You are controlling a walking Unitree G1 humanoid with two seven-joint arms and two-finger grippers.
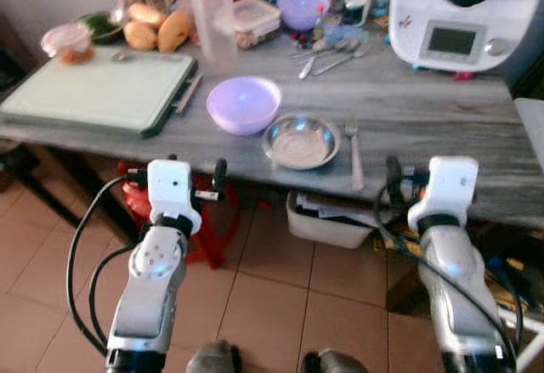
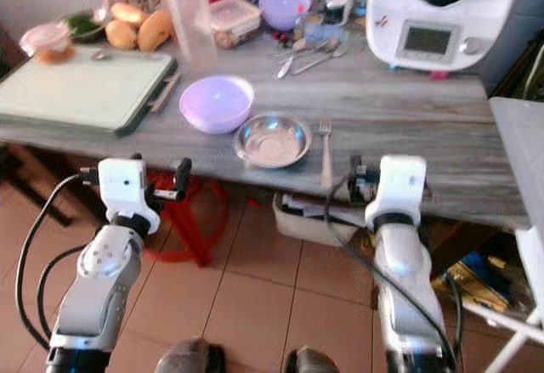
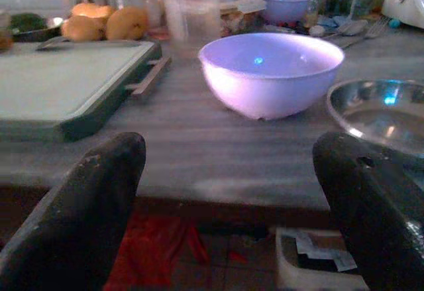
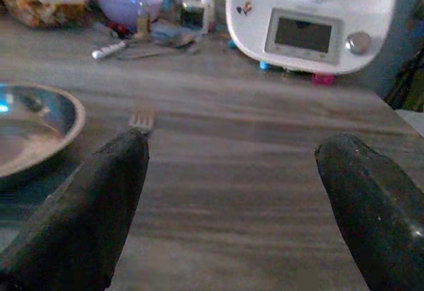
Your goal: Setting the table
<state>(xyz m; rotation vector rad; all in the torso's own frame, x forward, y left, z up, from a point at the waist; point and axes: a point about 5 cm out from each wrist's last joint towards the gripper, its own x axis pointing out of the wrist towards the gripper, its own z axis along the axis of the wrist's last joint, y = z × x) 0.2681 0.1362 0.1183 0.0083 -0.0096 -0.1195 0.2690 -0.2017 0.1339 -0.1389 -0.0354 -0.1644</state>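
The main risk was at the table's (image 1: 442,110) near edge: the steel dish (image 1: 301,140) and the fork (image 1: 354,154) lay close to it, so a gripper coming in low and level could have nudged either one off onto the tiled floor, and the fork, thin and flat on the wood, would likely have slipped from long fingers that closed a shade too high. The lilac bowl (image 1: 244,104) sat touching or nearly touching the dish (the frames did not settle which), so a reach for one could have knocked the other. Both arms were held forward with wrists raised, short of the edge and above the level of the tabletop. The left gripper (image 3: 232,191) had its fingers spread wide, empty, aimed toward the bowl; the right gripper (image 4: 238,198) was likewise spread and empty, pointed at bare wood just beside the fork.
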